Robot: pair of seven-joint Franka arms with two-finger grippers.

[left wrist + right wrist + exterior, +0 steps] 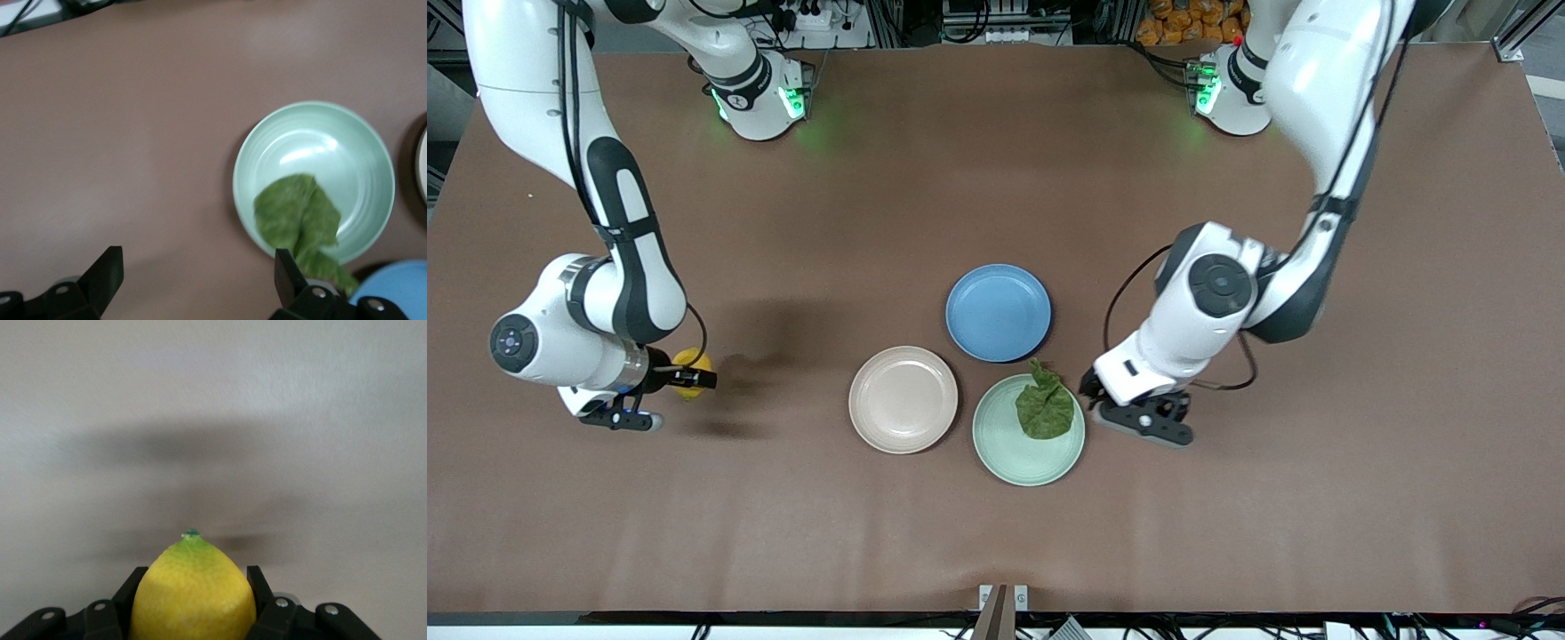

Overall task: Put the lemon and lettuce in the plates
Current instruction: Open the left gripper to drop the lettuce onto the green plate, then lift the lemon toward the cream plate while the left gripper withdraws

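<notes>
The dark green lettuce (pixel 1045 407) (pixel 297 217) lies in the mint green plate (pixel 1005 458) (pixel 313 143), its stem tip reaching over the rim toward the blue plate. My left gripper (pixel 1090 386) (pixel 197 280) hovers open and empty just beside that plate, toward the left arm's end of the table. The pink-beige plate (pixel 903 400) (pixel 421 160) next to it holds nothing. Toward the right arm's end, my right gripper (pixel 694 380) (pixel 195 579) is shut on the yellow lemon (pixel 687 360) (pixel 193 593) and holds it a little above bare table.
A blue plate (pixel 998 311) (pixel 395 287) sits empty, farther from the front camera than the other two plates and touching close to both. Brown tabletop (pixel 783 516) stretches between the lemon and the pink-beige plate.
</notes>
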